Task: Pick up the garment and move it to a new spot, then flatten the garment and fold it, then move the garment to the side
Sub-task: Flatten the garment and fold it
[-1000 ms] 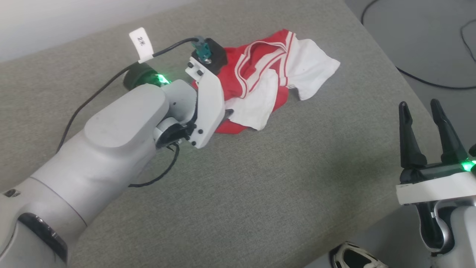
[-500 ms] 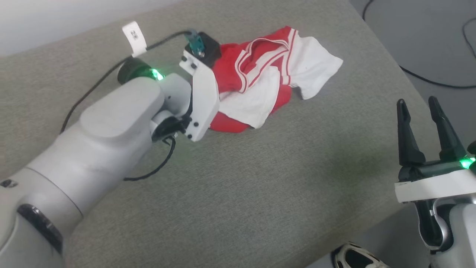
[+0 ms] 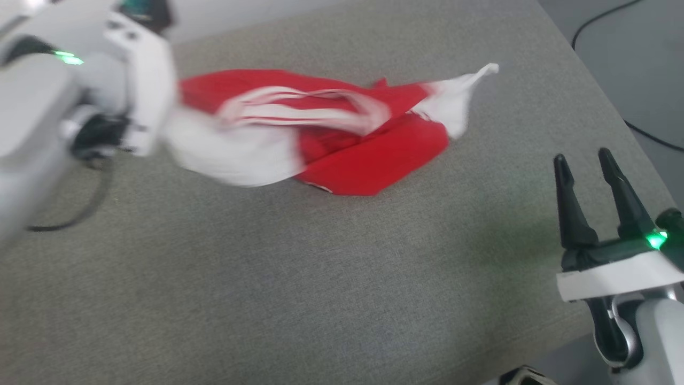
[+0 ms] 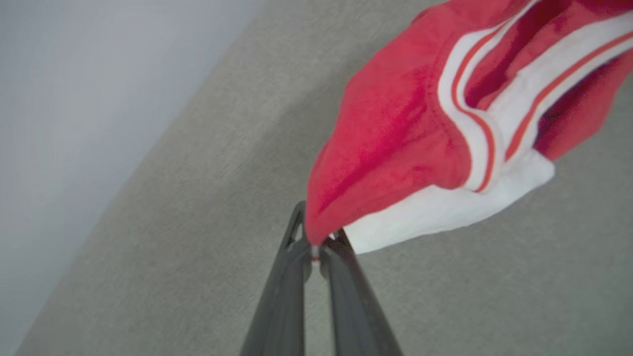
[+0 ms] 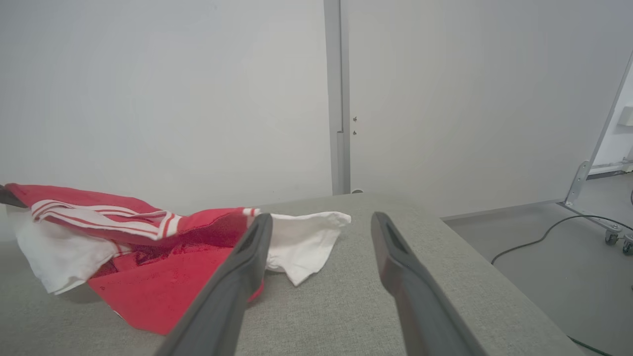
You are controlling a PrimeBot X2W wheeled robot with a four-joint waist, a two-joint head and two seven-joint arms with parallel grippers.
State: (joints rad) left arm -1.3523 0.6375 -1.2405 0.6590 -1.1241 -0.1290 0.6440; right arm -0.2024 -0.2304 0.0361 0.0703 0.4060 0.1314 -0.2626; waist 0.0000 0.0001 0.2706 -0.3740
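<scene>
**Fingers (image 4: 282,306) of the left gripper (image 4: 315,249): pressed together on a red edge of the garment (image 4: 395,138)**

Item 1. Left gripper. The two dark fingers meet at their tips, with a small fold of red cloth pinched between them. The pale left forearm (image 3: 32,107) sits at the upper left of the head view with a green light lit on it. A black cable (image 3: 80,214) loops beneath it.

Item 2. Garment. It is a red shirt with white sleeves and white-and-red striped trim. In the head view it is in the upper middle, stretched sideways from the left arm. The held end is raised off the grey fabric surface (image 3: 320,278) and blurred. A white sleeve hangs below that end. A flat red panel lies on the surface lower down. The other white sleeve points to the far right and looks partly lifted. No lettering can be made out.

Item 3. Right gripper (image 3: 582,156). Its fingers are spread apart with nothing between them. It is at the lower right of the head view, near the surface's edge and well apart from the garment. In the right wrist view the garment lies beyond and to the left of the fingers.

Item 4. Surroundings. A plain pale wall (image 5: 148,99) stands behind the surface. A grey floor (image 5: 544,277) lies to the right.
</scene>
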